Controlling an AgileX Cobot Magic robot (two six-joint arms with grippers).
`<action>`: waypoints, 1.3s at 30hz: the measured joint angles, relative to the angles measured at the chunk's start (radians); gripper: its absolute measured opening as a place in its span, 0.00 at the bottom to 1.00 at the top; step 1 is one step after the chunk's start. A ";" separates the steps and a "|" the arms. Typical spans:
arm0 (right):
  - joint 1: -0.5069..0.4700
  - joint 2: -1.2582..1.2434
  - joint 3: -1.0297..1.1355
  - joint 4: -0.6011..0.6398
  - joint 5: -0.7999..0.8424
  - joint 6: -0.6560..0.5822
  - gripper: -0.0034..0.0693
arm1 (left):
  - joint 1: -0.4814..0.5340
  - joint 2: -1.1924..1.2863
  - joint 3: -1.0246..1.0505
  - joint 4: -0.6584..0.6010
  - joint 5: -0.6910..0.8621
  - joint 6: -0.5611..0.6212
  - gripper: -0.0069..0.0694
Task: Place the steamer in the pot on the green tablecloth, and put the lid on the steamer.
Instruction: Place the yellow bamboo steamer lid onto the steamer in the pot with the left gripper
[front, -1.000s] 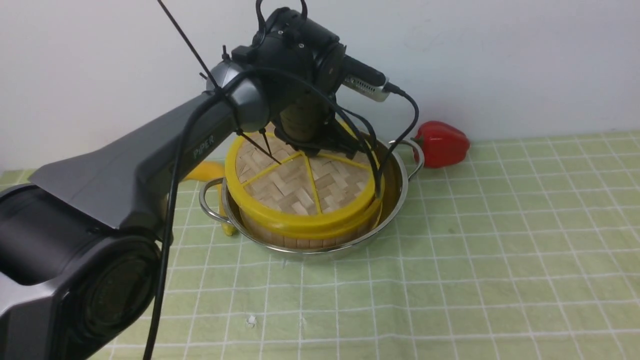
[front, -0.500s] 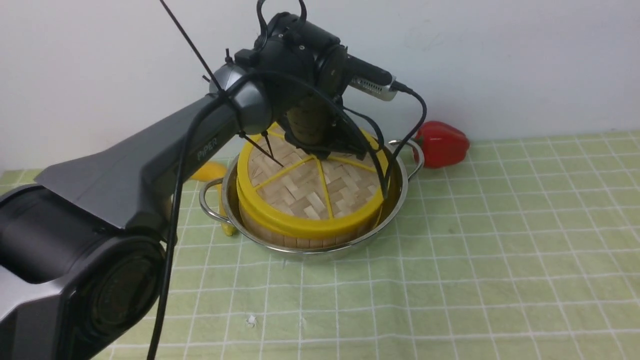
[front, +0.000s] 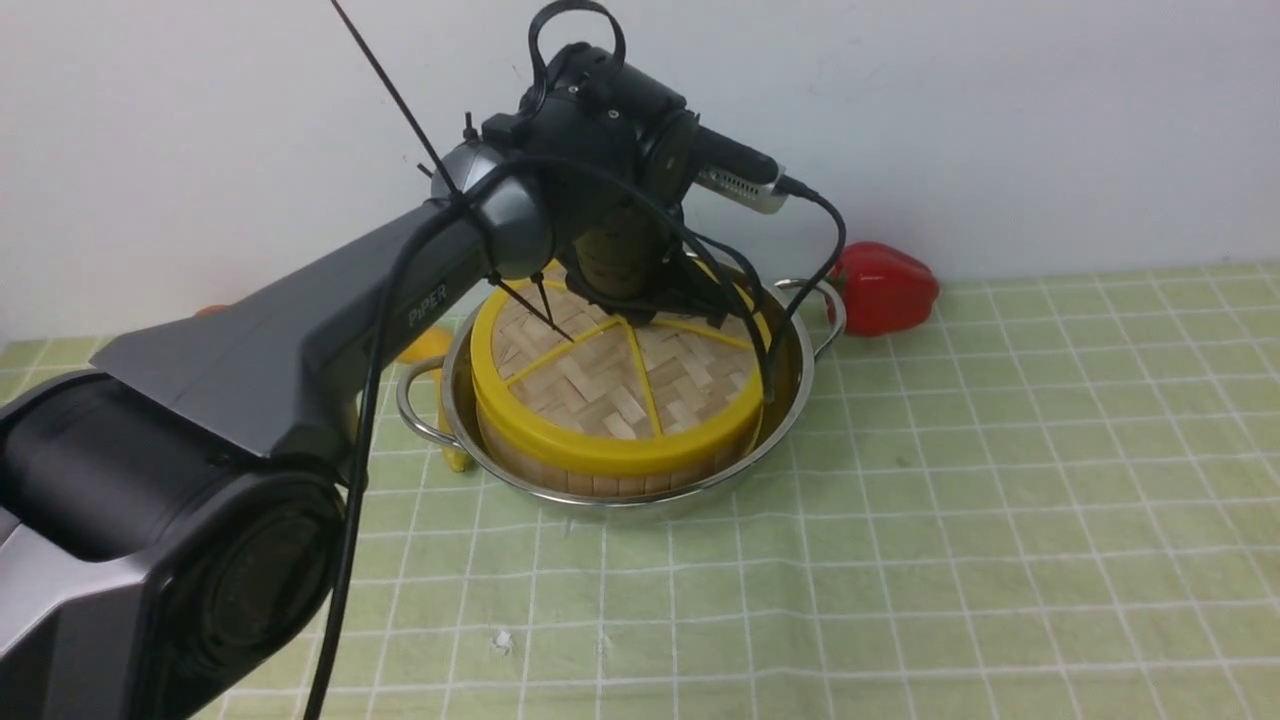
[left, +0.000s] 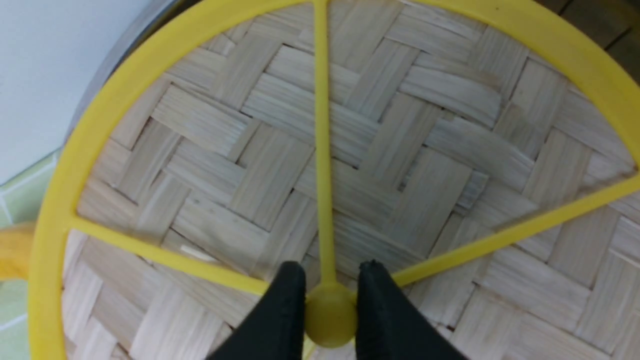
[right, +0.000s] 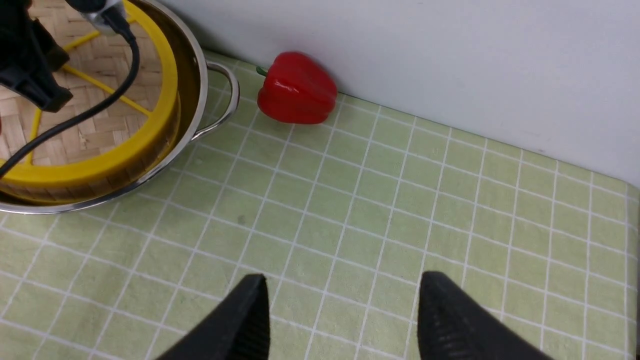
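Two steps look done: steamer (front: 600, 478) sits in the pot (front: 792, 385) on the green tablecloth (front: 950, 520), lid (front: 600, 380) on top, left jaws pinching its knob (left: 330, 315), right jaws spread empty high up, well away from the pot, just release left.

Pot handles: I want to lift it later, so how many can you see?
2. The left handle is at the pot's left side; the right handle is at its right side, toward the red pepper. No more seem hidden.
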 joint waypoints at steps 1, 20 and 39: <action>0.000 0.000 0.000 0.000 0.000 0.000 0.61 | 0.000 0.000 0.000 0.001 0.000 -0.001 0.24; 0.000 0.000 0.000 0.000 0.000 0.000 0.61 | 0.006 0.040 -0.087 -0.012 0.077 -0.002 0.24; 0.000 0.000 0.000 0.000 0.000 0.000 0.61 | 0.006 0.053 -0.093 0.000 0.074 0.002 0.28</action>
